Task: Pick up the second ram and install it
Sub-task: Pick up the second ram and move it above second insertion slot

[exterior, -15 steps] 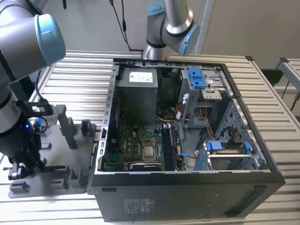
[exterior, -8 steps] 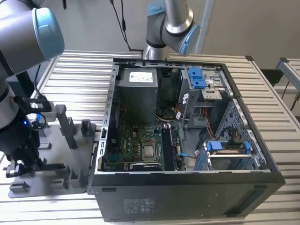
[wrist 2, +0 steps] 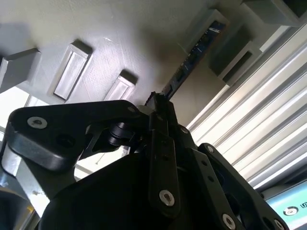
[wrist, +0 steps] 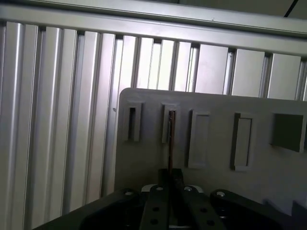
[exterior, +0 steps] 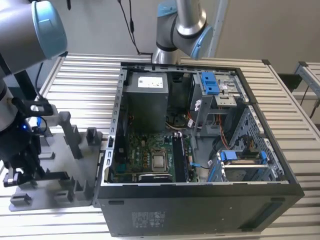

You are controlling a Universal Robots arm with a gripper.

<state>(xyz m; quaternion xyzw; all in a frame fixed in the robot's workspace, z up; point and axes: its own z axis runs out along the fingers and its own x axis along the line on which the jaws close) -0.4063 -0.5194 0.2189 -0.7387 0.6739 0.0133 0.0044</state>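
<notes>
ribbed silver aluminium worktop (exterior: 85, 75) under everything, running out on every side of the fingers (wrist: 177, 179). the big black open-sided computer case (exterior: 200, 212) stands well apart from the fingers, its motherboard bared. the flat grey plastic tray (wrist: 216, 167) with its raised slot blocks lies right ahead of the fingers, close in. and the fingers themselves are pressed in on the near end of the second ram (wrist: 171, 136), a thin, long dark green-black circuit-board stick seen edge-on in both wrist views and pinched between them. the stick runs straight out from them with its far end in a grey slot block, so it looks gripped but not yet out of its holder. my read for doing this pick well: lift it straight up out of the slot with no twist or sideways lean, keep the grip firm so the board can't pivot, and keep it off the neighbouring blocks.
</notes>
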